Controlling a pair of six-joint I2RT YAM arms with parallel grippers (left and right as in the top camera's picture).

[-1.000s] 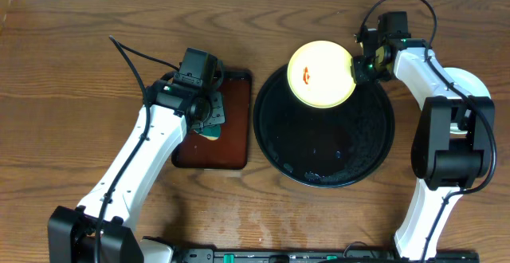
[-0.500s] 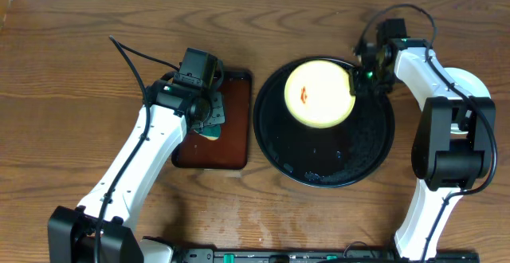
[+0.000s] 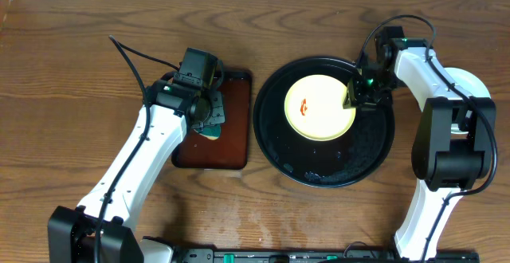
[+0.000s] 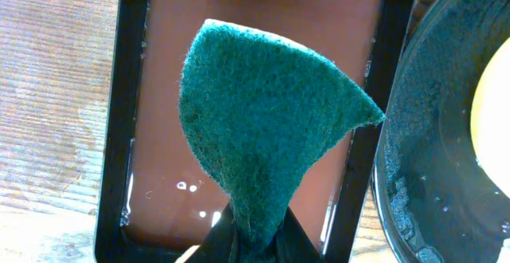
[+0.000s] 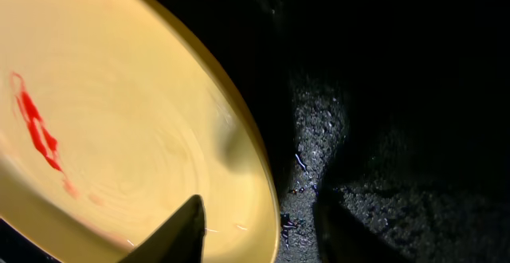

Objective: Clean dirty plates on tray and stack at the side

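- The right gripper [image 5: 259, 207] has its jaws spread. One finger is over the inner face of the pale yellow plate [image 5: 119, 135] and the other is out beyond it, over the black tray [image 5: 335, 127]. The plate's rim runs through the gap between them, and neither finger is seen pressing on it.
- Further across the plate from these jaws, a red-orange smear [image 5: 36, 127] lies well inside the rim.
- On the outer side of the jaws, the tray floor looks wet and speckled.
- From overhead, the right gripper [image 3: 356, 94] sits at the plate's edge on the right arm's side. The plate [image 3: 319, 107] lies flat inside the tray [image 3: 366, 147], in its far half, with the smear [image 3: 304, 107] near the plate's middle.
- The left gripper [image 4: 251, 243] has its jaws pressed together on the narrow end of a green sponge [image 4: 271, 127], which fans out ahead of the fingertips.
- Beneath these jaws and the sponge lies the brown rectangular tray [image 4: 263, 8]. It holds a film of water and a few droplets [image 4: 187, 187] close to the fingertips.
- To the right of the left jaws is the black tray [image 4: 430, 151], with a sliver of the plate [image 4: 496, 127] at the edge of the view.
- Overhead, the left gripper [image 3: 202, 107] and the sponge [image 3: 210, 127] hang over the brown tray [image 3: 231, 143]. That tray lies just beside the black one on the wood-grain tabletop [image 3: 80, 72].
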